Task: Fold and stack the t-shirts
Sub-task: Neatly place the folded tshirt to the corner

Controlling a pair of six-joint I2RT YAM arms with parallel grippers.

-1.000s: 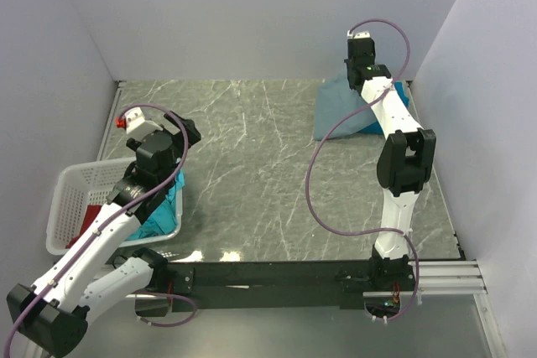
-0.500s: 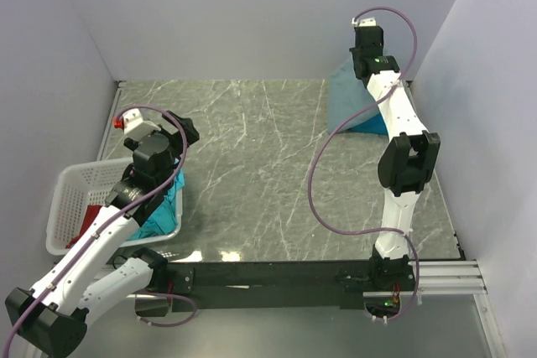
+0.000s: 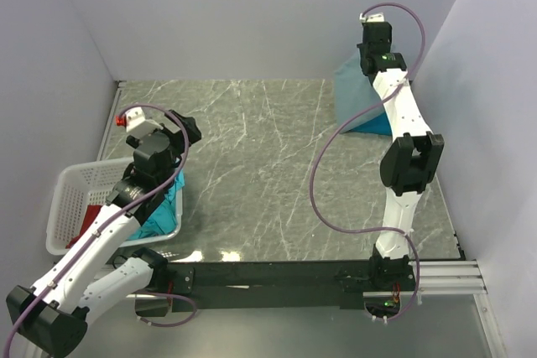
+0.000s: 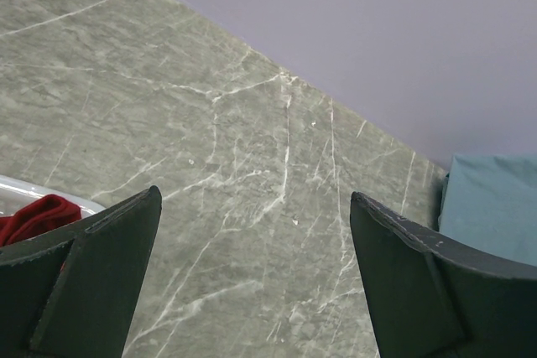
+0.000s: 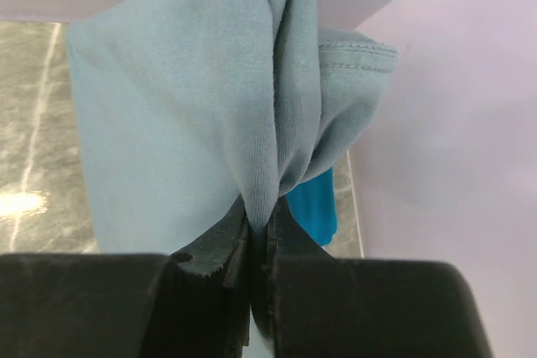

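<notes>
Grey-blue shirt point(image 5: 185, 98): hangs bunched from right hand point(image 5: 260, 232), pinched tight on its fold, upper right of top view | drape falls toward bench point(image 3: 252, 148), long axis near vertical | teal shirt point(image 5: 312, 203) just beneath (corner walls near) | left hand point(image 4: 256, 207) wide, empty, lower left by basket point(image 3: 71, 182), well apart

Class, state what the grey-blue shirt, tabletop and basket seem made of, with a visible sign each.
Grey-blue shirt: soft matte knit cloth, likely cotton; fine ribbing, stitched hem.
Tabletop: grey marble-look surface, white veins; possibly laminate.
Basket: white plastic, apparently; moulded lattice.
</notes>
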